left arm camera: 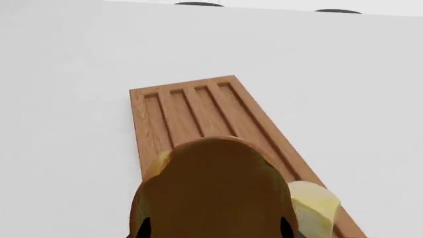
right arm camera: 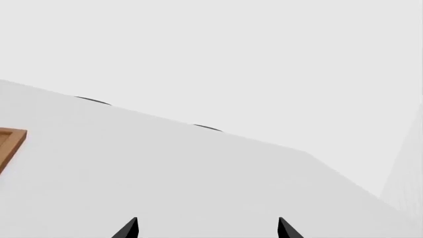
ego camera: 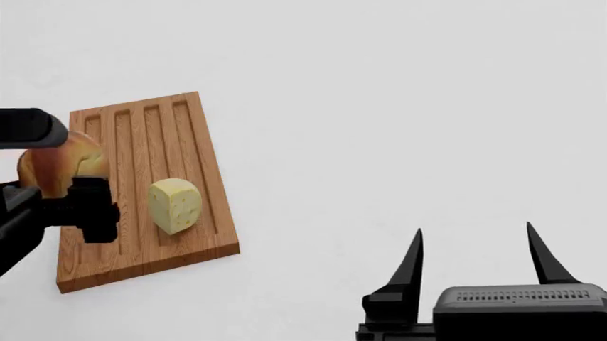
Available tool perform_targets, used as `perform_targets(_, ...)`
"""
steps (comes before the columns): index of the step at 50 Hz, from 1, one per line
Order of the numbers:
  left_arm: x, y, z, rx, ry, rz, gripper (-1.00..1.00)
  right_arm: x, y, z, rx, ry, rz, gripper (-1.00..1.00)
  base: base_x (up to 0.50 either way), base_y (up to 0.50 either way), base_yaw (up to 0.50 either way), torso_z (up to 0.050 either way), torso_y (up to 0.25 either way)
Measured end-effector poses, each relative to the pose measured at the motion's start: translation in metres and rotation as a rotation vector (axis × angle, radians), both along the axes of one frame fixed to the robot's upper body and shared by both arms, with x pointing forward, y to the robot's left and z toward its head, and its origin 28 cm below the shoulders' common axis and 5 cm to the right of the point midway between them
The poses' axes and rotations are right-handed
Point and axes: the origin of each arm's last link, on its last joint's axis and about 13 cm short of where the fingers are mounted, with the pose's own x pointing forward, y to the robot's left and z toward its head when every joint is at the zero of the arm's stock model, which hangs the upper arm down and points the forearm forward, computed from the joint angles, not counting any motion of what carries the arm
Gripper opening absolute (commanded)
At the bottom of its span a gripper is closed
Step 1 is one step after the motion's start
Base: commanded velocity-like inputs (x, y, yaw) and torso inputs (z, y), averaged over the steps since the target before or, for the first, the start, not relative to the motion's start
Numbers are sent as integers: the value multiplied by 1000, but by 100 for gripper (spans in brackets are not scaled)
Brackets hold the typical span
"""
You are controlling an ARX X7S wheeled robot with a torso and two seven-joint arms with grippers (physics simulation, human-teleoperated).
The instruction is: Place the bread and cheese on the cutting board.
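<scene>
The cutting board [ego camera: 142,192] lies on the white table at the left, with its grooves running away from me. The cheese [ego camera: 173,204] rests on the board's near right part. My left gripper [ego camera: 62,170] is shut on the bread [ego camera: 59,165] over the board's left edge. I cannot tell whether the bread touches the board. In the left wrist view the bread [left arm camera: 215,191] fills the space between the fingertips [left arm camera: 142,228], with the board [left arm camera: 198,109] beyond it and the cheese [left arm camera: 314,206] beside it. My right gripper [ego camera: 471,259] is open and empty, well to the right of the board.
The white table [ego camera: 399,106] stretches around the board. Two dark oval marks [left arm camera: 198,4] sit at its far edge and also show in the right wrist view [right arm camera: 92,100]. A corner of the board [right arm camera: 10,144] shows there, far from the right gripper [right arm camera: 208,230].
</scene>
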Motion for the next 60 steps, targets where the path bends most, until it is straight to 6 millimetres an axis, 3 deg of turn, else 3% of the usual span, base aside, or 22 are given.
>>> perform_targets(17,12,-23,-13,8,31,-70,-100,0,-1,-1,1,0,-4,100,0,0,0,0,0)
perform_targets(47,5,-23,-41,30,98,-72,-100,-1,-2,-2,-3,5,-5,100,0,0,0,0,0)
perform_targets(60,4,-21,-43,15,90,-70,-100,-1,-2,-2,-4,7,-6,100,0,0,0,0,0)
